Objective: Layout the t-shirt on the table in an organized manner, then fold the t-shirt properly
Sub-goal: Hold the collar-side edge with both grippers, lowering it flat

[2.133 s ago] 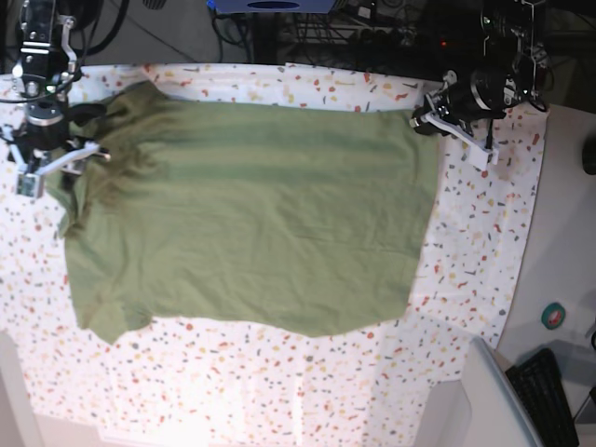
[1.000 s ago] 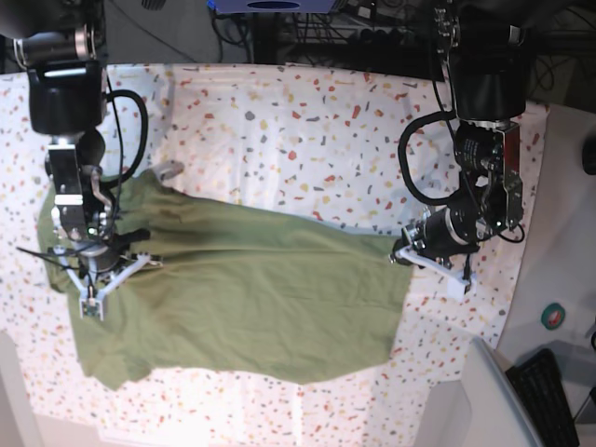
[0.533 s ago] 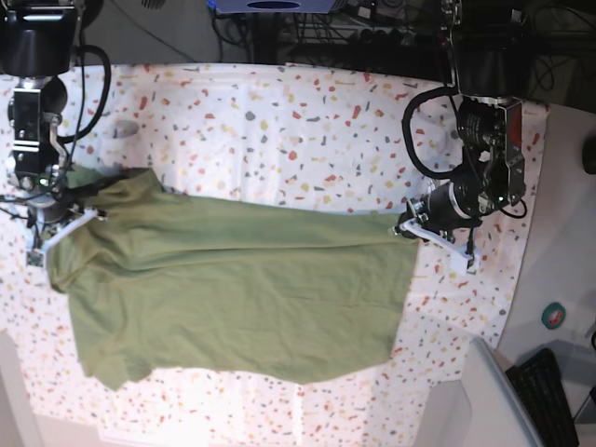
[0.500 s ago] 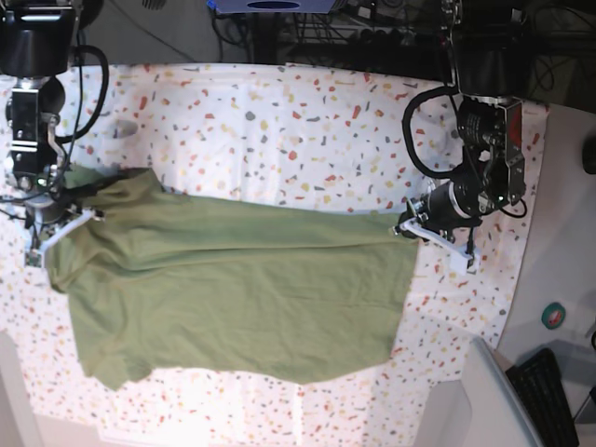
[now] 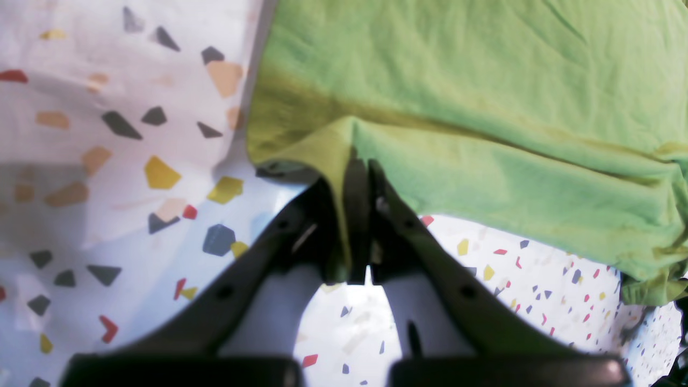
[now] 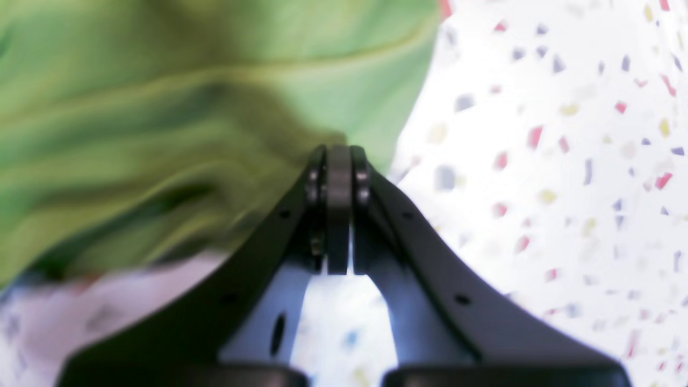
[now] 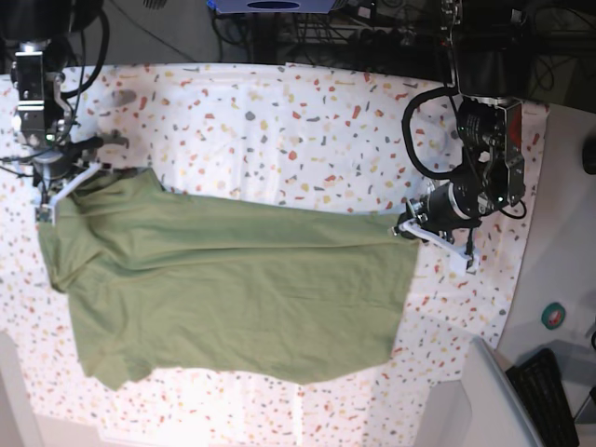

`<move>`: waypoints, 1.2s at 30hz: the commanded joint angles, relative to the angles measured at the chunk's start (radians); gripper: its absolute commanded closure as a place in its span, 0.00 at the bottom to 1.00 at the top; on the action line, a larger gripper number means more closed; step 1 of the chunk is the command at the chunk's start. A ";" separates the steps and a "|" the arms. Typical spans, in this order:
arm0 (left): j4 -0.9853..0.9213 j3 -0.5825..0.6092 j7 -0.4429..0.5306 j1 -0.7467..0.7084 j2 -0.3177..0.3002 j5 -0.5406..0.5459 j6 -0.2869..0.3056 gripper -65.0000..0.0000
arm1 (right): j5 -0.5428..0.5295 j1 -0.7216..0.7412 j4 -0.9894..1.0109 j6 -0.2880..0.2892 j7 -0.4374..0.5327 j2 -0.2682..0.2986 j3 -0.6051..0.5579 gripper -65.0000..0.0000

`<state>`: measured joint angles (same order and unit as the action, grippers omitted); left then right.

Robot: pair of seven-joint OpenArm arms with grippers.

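Base view: we saw the shirt (image 7: 233, 289) spread across the table (image 7: 307, 121), lying mostly flat with shallow creases, its far edge running between our two grippers. The left gripper (image 7: 407, 229) sat at the shirt's corner on that view's right, and the right gripper (image 7: 58, 182) sat at the opposite corner on that view's left. Bare speckled cloth lay beyond both grippers, and the bulk of the shirt lay on the near side of them.

From the left wrist, we saw the left gripper (image 5: 357, 215) clenched on a fold of the shirt (image 5: 484, 97), the cloth pinched between the jaws and rising ahead of them in a small ridge. The table (image 5: 134, 161) showed to the left of the jaws and beneath them.

From the right wrist, blurred, we saw the right gripper (image 6: 338, 183) with its jaws pressed together at the edge of the shirt (image 6: 161, 107), green cloth bunched to its left and just ahead. Whether cloth was caught between the pads we could not tell. The table (image 6: 564, 161) lay to its right.
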<state>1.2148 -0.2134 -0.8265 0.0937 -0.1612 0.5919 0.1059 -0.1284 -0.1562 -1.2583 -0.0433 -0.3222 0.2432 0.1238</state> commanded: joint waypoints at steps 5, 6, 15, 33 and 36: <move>0.017 -0.002 0.009 0.013 -0.011 0.010 0.007 1.00 | 0.005 -0.085 -0.108 -0.004 0.018 0.003 -0.051 1.00; 0.017 -0.002 0.009 0.013 -0.011 0.010 0.007 1.00 | 0.005 -0.107 -0.126 -0.004 0.018 0.003 -0.066 1.00; 0.015 -0.002 0.011 0.013 -0.030 0.010 0.007 1.00 | 0.005 -0.237 -0.220 -0.008 0.018 0.006 -0.052 1.00; 0.013 -0.002 0.011 -0.008 -0.030 0.010 0.007 1.00 | -0.343 -0.130 -0.254 0.263 -0.127 -0.064 0.257 0.84; 0.015 -0.002 0.011 -0.008 -0.031 0.010 0.007 1.00 | -0.333 -0.105 -0.265 0.263 -0.148 -0.064 0.239 0.76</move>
<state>1.2144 -0.2131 -0.8268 0.0681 -0.1852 0.5911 0.1055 -0.4557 -0.2760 -1.5005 0.2176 -0.4938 0.1650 0.3599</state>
